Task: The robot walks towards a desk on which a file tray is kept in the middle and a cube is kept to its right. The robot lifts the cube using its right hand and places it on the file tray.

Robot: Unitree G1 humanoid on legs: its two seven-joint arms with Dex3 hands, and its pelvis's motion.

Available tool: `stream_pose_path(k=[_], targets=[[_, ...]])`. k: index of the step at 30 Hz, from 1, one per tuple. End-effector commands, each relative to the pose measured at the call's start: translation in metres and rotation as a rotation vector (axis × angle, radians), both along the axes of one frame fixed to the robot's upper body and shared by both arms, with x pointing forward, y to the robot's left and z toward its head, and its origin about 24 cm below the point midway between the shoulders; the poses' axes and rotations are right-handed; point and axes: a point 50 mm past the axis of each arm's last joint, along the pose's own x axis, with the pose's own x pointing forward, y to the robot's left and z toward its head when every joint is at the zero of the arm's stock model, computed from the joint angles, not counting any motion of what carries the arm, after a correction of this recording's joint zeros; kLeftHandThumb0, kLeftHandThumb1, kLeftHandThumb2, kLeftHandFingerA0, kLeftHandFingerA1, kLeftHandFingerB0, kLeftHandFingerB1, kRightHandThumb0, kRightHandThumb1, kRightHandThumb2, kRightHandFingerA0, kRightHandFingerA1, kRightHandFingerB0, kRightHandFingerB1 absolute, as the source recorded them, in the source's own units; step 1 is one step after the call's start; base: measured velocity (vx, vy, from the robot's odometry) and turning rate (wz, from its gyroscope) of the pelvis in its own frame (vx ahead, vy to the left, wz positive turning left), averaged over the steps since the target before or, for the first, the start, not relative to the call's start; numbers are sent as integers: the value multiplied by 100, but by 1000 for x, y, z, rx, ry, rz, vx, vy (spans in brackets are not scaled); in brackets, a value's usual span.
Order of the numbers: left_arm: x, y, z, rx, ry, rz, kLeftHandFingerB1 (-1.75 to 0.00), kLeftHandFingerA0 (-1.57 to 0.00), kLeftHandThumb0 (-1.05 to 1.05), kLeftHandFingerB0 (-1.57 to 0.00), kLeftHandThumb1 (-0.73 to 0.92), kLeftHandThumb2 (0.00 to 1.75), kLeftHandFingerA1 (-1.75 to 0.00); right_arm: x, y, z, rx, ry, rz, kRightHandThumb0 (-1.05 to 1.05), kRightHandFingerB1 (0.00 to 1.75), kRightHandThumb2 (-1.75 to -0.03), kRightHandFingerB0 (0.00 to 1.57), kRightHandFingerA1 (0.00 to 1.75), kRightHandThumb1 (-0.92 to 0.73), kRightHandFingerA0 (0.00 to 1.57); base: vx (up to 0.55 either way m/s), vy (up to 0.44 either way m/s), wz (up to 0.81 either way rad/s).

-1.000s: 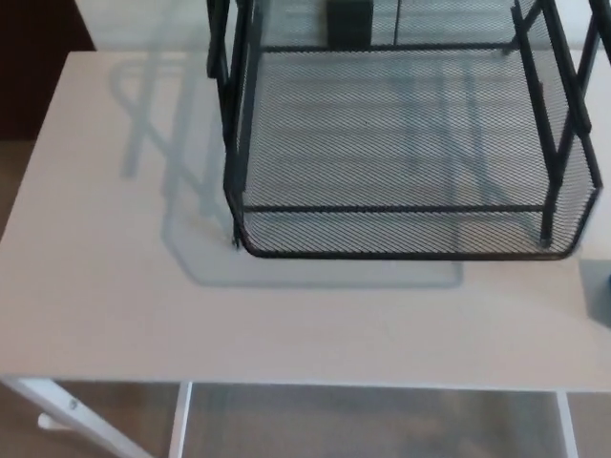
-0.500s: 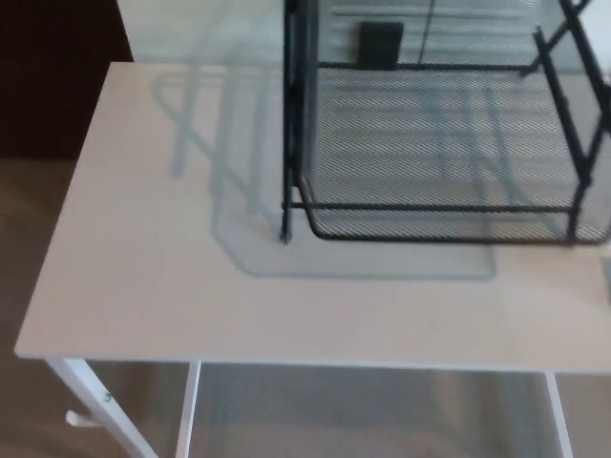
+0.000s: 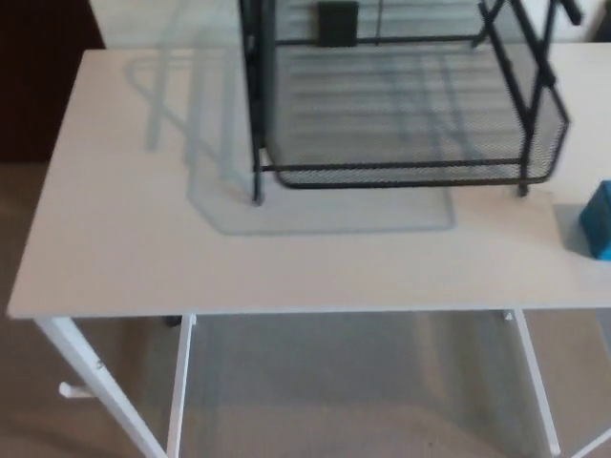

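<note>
Here the blue cube [image 3: 599, 221] sits right of the mesh file tray [image 3: 401, 175]; neither hand shows.

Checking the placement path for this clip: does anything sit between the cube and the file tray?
Nothing visible does. The cube sits right of the file tray with only bare desk between; the tray's raised mesh side faces it. Neither hand shows.
</note>
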Motion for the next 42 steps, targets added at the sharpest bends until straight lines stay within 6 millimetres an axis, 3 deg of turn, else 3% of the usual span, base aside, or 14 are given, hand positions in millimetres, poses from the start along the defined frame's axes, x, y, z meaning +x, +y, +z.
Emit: stream_pose_path(k=[1,3,9,11,12,16,21,25,27,30,31,32,35,42], targets=[[-3,8,5,18,-13,21,-36,-19,-61,-19,79,63,-45,6,-2,8,-23,-7,30,-59,28,-61,19,46,-66,66,-53,269,5],[-3,9,5,36,10,-1,-35,-23,-61,-19,81,63,-47,4,-2,6,35,-59,-27,-58,40,-82,16,50,-55,37,-48,188,1],[-7,9,5,35,5,-7,-35,-21,-60,-22,80,64,-46,7,0,1,33,-47,-15,-59,39,-81,16,47,-55,27,-23,39,5],[-8,9,4,31,6,2,-36,-19,-60,-21,82,65,-47,6,1,0,25,-51,-5,-53,28,-60,22,42,-67,47,-87,-56,6],[-9,9,4,35,9,11,-36,-22,-60,-21,80,63,-47,6,1,1,21,-45,-1,-61,40,-83,16,55,-57,55,0,0,0],[-12,8,3,29,0,49,-37,-26,-59,-22,78,63,-48,8,2,1,23,-48,-6,-53,28,-60,23,42,-66,53,-30,-103,-2],[-15,8,1,34,18,53,-45,-20,-63,-14,63,89,-53,7,4,-5,89,-111,-43,-56,40,-82,14,49,-54,33,0,0,0],[-17,7,1,21,7,67,-36,-24,-59,-20,78,63,-47,9,3,-1,135,-129,-51,-46,28,-60,16,40,-68,35,0,0,0],[-19,7,1,27,15,55,-46,-21,-64,-14,63,89,-55,10,2,1,98,-110,-34,-54,39,-81,13,52,-55,37,0,0,0],[-23,7,0,35,26,49,-36,-25,-61,-18,79,62,-49,9,2,2,110,-129,-60,-53,39,-79,15,47,-54,25,0,0,0],[-22,7,0,14,-3,104,-52,-10,-32,-7,53,106,-55,6,-2,6,129,-156,-117,-49,28,-60,20,42,-63,24,0,0,0],[-27,10,1,22,8,122,-34,-18,-58,-18,74,62,-46,4,-3,8,167,-201,-161,-48,37,-75,11,51,-52,22,0,0,0],[-26,25,13,66,-33,91,-39,-23,-61,-24,80,62,-54,-4,-26,46,308,-618,-596,-35,21,-60,0,40,-65,13,0,0,0],[-6,51,36,46,-229,232,-39,-17,-65,-15,84,64,-55,-9,-68,143,-56,-753,-648,-49,14,-81,0,67,-51,43,0,0,0]])
